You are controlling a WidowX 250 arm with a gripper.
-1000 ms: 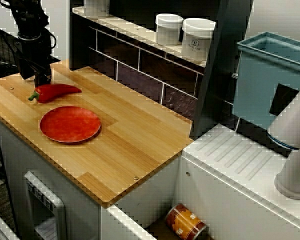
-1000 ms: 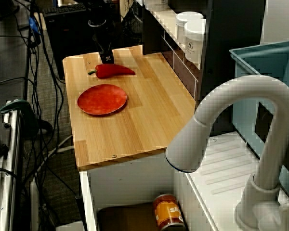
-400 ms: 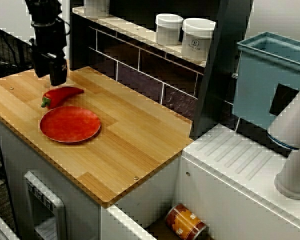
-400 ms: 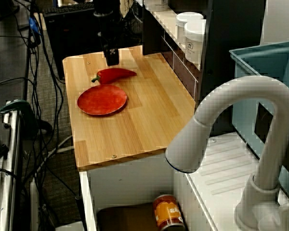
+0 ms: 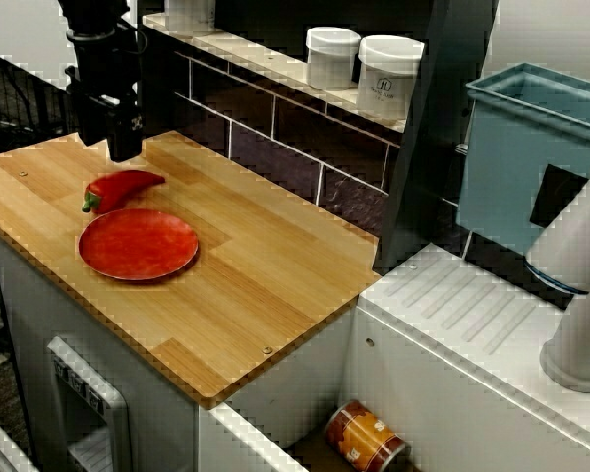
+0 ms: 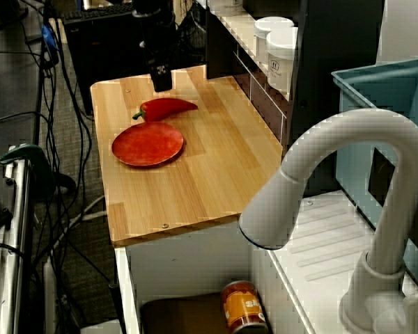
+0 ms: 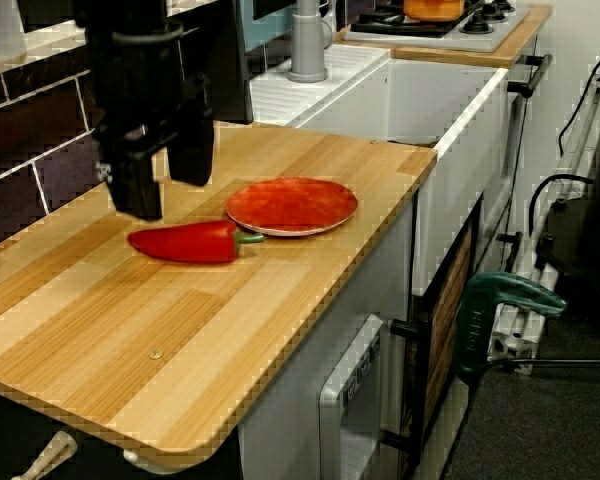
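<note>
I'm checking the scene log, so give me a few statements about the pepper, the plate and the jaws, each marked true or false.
1. The pepper lies on the plate. False: it lies on the counter, beside the plate.
2. The jaws are open and hold nothing. True.
3. A can lies in the sink. True.
4. The jars on the shelf are red. False: they are white.
</note>
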